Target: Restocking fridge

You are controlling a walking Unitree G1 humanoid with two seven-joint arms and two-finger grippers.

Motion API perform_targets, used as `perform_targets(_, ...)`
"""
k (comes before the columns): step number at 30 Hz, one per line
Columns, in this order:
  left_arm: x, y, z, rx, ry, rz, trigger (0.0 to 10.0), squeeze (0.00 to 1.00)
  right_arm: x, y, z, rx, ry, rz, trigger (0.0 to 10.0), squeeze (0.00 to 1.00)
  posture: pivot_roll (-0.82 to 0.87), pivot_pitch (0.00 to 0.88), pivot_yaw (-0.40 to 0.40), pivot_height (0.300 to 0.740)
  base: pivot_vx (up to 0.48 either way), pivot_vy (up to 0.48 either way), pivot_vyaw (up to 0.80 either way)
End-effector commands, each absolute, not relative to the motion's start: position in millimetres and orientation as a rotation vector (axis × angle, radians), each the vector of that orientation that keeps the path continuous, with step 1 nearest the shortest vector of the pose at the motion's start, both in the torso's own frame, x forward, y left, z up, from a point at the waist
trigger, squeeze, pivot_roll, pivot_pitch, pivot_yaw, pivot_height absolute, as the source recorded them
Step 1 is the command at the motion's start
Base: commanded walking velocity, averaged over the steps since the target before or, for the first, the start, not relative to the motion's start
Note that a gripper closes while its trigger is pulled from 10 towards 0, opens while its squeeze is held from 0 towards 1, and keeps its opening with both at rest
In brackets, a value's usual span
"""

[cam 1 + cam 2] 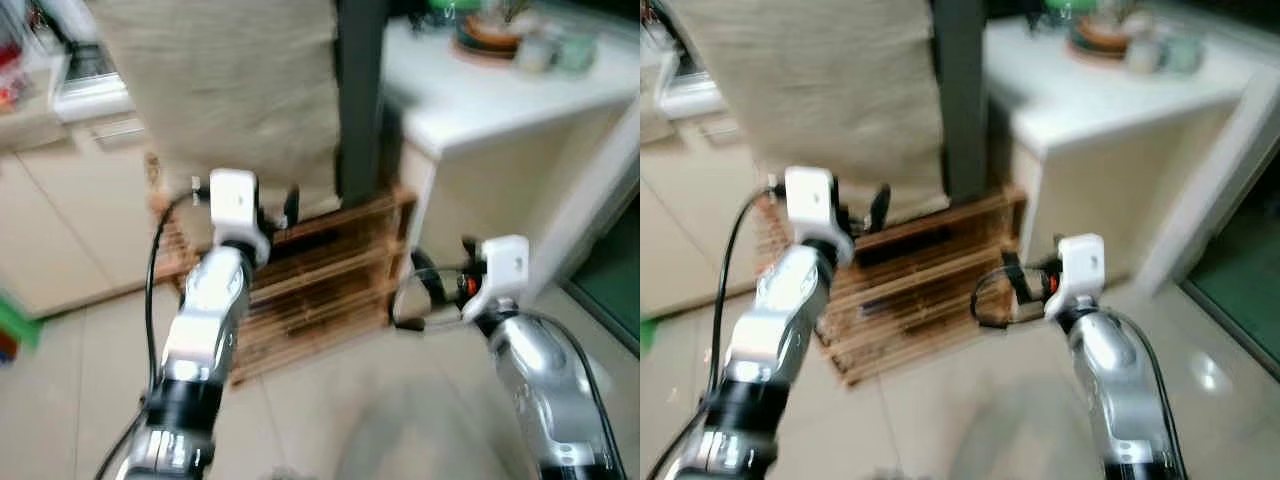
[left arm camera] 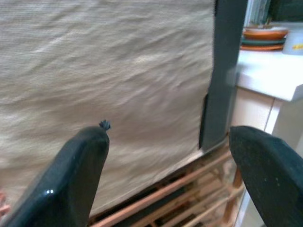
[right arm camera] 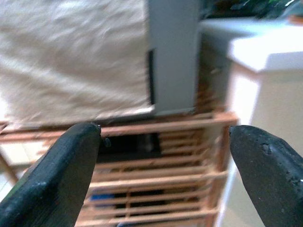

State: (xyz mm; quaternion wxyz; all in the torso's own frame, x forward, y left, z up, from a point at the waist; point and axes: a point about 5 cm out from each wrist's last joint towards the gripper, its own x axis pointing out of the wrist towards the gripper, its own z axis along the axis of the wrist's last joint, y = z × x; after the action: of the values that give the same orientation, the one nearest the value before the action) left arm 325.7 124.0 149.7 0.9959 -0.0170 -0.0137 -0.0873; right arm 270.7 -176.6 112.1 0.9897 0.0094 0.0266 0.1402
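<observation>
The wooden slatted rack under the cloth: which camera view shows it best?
The left eye view: the wooden slatted rack appears nearly whole there, below the beige cloth, though blurred. The right eye view shows the same. The right wrist view shows its slats closer, but partly; the left wrist view shows just a corner.

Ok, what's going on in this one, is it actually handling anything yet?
Not yet. The robot stands before a low slatted wooden rack on the tiled floor, with a beige woven cloth hanging over whatever sits on top. Both the left gripper and the right gripper are raised toward it, fingers spread wide and holding nothing. A white counter with stacked dishes stands to the robot's right. The head views are blurred.
</observation>
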Motion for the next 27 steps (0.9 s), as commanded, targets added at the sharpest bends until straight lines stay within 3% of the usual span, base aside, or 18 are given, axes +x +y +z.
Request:
perform_targets(1,323.8,128.2,143.0,-0.025,0.0,-0.159,10.0,0.0,270.7,-175.1,112.7,0.04,0.055,0.293,10.0,0.0,-0.18,0.0,0.084,0.74,0.0,0.0,0.65)
perform_targets(14,319.6,126.3,138.4,-0.076,-0.005,-0.139,10.0,0.0,272.3,-172.4,113.7,0.063,0.069,0.354,10.0,0.0,-0.19,0.0,0.071,0.74,0.0,0.0,0.56)
perform_targets(27,321.8,151.0,125.3,-0.124,0.08,-0.055,10.0,0.0,268.1,-167.6,101.9,0.077,0.087,0.323,10.0,0.0,-0.17,0.0,0.136,0.74,0.0,0.447,0.0)
